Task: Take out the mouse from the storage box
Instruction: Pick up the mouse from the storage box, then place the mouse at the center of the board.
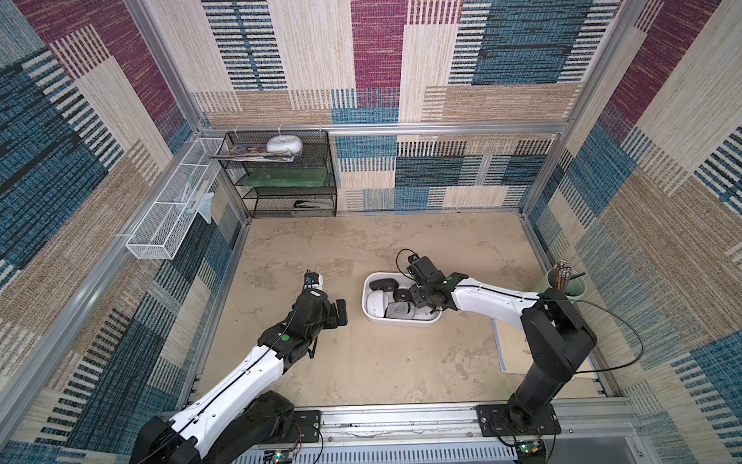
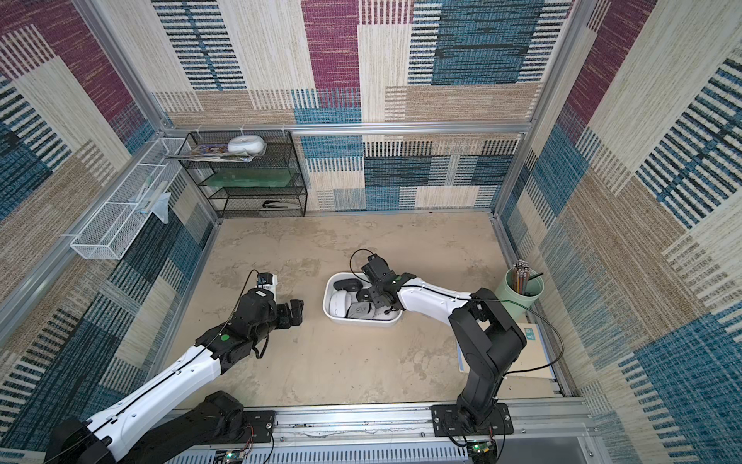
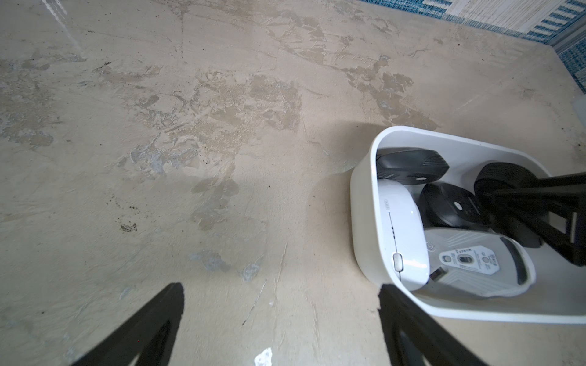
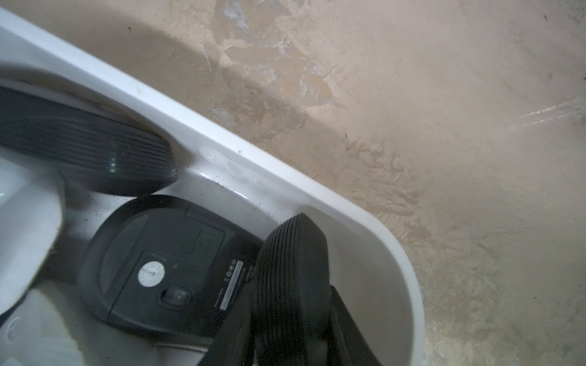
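On the desk (image 1: 361, 361), the box (image 1: 397, 321) sat beneath the right arm, well apart from the left gripper (image 1: 337, 315), which hung wide open. Inside, the right gripper (image 1: 419, 299) was clenched on a ribbed black mouse (image 4: 291, 279) standing on edge in the box's corner. Five mice counted: three black, two pale.

white storage box (image 3: 364, 221), black ribbed mouse (image 4: 291, 269)

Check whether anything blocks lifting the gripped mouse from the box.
Nothing visible above it. The right gripper is shut on the ribbed black mouse; an upturned black mouse lies beside it, the storage box wall close opposite.
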